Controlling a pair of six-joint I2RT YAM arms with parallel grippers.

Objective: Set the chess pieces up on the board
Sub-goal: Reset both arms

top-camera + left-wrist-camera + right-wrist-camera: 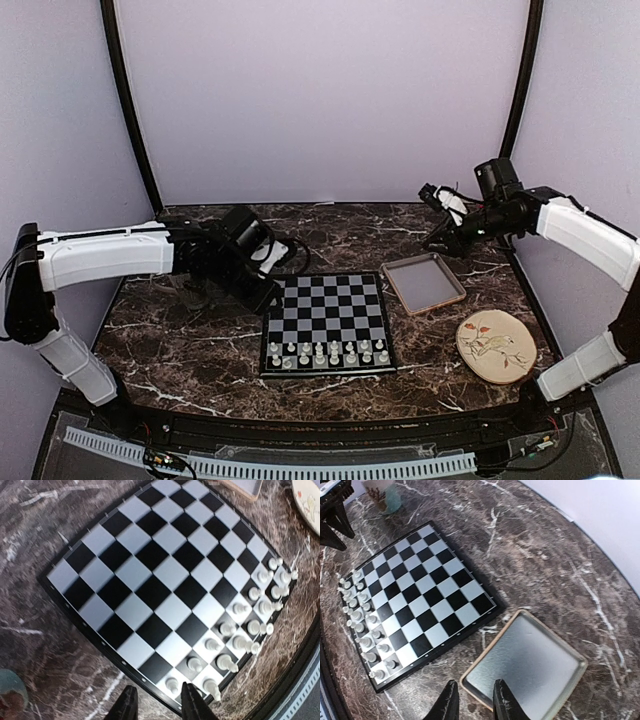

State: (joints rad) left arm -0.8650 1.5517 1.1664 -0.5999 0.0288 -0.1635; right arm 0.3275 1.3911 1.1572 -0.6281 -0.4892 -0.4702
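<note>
High rear overview, 2 close downward wrist views, all sharing board (325, 305)

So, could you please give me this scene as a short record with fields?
board: centre of table
chess pieces: white, standing in board's two nearest rows; other squares bare
tray: right of board, empty
plate: near right, bird drawing
left claw: open, empty, over board's left edge
right claw: open, empty, by tray's edge
</note>
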